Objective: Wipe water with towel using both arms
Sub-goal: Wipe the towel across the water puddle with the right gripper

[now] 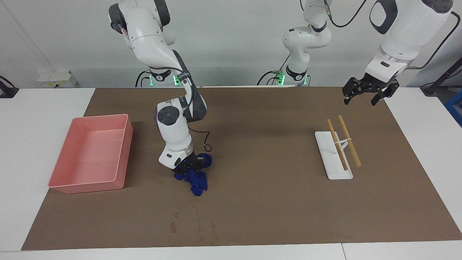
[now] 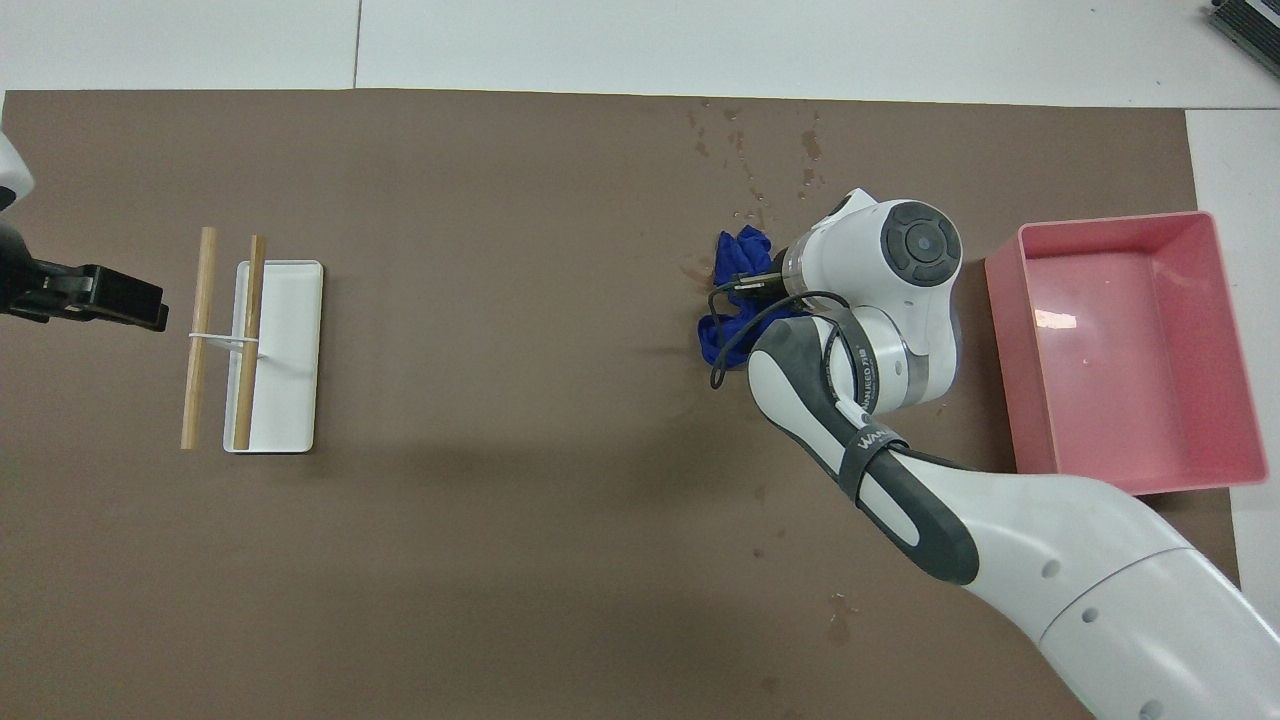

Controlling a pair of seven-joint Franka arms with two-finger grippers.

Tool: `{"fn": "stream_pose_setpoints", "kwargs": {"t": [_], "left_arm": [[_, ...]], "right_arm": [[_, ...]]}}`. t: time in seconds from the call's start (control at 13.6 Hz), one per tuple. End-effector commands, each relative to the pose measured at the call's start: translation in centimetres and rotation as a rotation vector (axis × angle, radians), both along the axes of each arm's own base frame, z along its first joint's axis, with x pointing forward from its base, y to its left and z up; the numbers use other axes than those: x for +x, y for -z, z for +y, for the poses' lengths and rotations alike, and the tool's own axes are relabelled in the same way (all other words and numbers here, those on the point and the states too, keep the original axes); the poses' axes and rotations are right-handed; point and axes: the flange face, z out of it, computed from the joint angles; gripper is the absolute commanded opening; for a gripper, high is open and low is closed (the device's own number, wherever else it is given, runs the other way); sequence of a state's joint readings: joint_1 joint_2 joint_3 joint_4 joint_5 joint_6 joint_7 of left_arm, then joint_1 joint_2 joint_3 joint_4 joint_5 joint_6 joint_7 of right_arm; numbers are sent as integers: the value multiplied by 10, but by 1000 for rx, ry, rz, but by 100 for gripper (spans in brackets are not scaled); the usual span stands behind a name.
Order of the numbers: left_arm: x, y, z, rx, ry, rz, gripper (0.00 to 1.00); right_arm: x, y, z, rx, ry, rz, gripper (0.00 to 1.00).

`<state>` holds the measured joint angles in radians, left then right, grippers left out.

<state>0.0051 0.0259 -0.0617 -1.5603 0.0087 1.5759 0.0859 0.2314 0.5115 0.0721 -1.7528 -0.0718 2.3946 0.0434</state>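
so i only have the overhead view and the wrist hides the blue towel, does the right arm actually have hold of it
observer: yes, from the facing view the right gripper has its jaws shut on the upper bunch of the towel
operator: is the cloth down on the mat or up in the air
observer: its lower end hangs down to the mat and seems to touch it, short of the water
operator: and the left arm, i just see a black tip at the edge
observer: the left gripper waits raised in the air with its jaws open, over the mat at the left arm's end of the table
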Motion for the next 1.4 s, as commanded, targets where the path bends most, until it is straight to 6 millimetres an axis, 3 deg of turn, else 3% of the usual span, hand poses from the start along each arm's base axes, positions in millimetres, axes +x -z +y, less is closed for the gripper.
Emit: {"fn": "stream_pose_setpoints", "kwargs": {"t": [0.0, 0.37, 0.66, 0.88, 1.03, 1.33], "left_arm": [[-8, -2, 2, -9, -4, -1, 100], [-7, -2, 1, -7, -1, -1, 100], [-8, -2, 1, -9, -1, -2, 100], [-6, -7, 7, -13, -18, -22, 100], [-13, -3, 11, -8, -20, 1, 100], [-13, -2, 3, -8, -6, 2, 100]], "right_arm": [[-15, 43, -52, -163, -146, 120, 0], [-19, 38, -65, -366, -331, 84, 0], [-28, 51, -75, -330, -239, 69, 0], [-27, 52, -68, -198, -102, 70, 0], [-24, 48, -50, -95, -30, 62, 0], [-18, 44, -32, -36, 9, 14, 0]]}}
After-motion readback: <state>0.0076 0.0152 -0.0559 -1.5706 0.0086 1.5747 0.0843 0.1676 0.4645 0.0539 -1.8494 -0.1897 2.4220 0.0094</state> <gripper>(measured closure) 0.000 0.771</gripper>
